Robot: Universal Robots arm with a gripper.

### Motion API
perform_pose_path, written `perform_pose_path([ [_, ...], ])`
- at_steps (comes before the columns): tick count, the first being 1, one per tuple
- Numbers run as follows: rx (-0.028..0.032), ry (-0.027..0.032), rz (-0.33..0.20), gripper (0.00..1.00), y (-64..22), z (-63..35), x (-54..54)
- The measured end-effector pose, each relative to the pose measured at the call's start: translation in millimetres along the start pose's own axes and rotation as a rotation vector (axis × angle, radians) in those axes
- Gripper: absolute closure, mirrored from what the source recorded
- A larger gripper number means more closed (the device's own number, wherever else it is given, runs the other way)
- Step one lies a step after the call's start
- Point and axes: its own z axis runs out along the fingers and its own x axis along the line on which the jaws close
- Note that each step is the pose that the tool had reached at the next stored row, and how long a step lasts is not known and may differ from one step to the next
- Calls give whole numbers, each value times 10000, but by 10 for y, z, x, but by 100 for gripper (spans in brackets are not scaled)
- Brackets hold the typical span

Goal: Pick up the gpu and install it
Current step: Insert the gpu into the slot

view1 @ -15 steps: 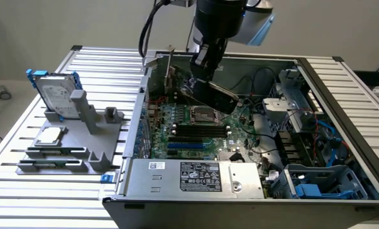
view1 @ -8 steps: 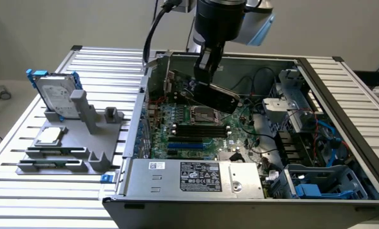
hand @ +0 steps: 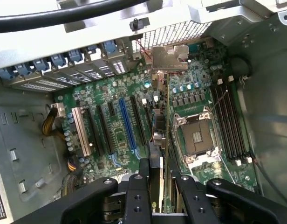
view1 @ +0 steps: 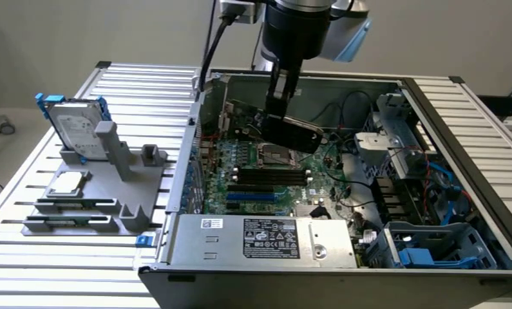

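The gpu (view1: 294, 136), a thin card with a black shroud, hangs tilted inside the open computer case (view1: 427, 116), just above the green motherboard (view1: 268, 177). My gripper (view1: 278, 111) reaches down from above and is shut on the card's upper edge. In the wrist view the gpu (hand: 160, 140) appears edge-on between my black fingers (hand: 142, 184), with its silver end bracket (hand: 170, 58) toward the case's rear slot openings. It hovers over the expansion slots between the long blue slot (hand: 126, 123) and the processor socket (hand: 197, 137), apart from the board.
A silver hard drive with blue frame (view1: 75, 125) stands on a grey fixture (view1: 109, 193), and a square processor chip (view1: 67, 183) lies on that fixture. The power supply (view1: 265, 241) fills the case's near end. Cables and drive cages (view1: 393, 154) crowd the exterior view's right.
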Motion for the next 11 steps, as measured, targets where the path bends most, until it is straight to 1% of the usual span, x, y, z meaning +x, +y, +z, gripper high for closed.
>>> perform_pose_path([
  [8, -15, 43, -736, 74, -5, 19, 14],
  [9, -2, 46, -815, 74, -5, 20, 15],
  [11, 68, 43, -984, 74, -6, 23, 17],
])
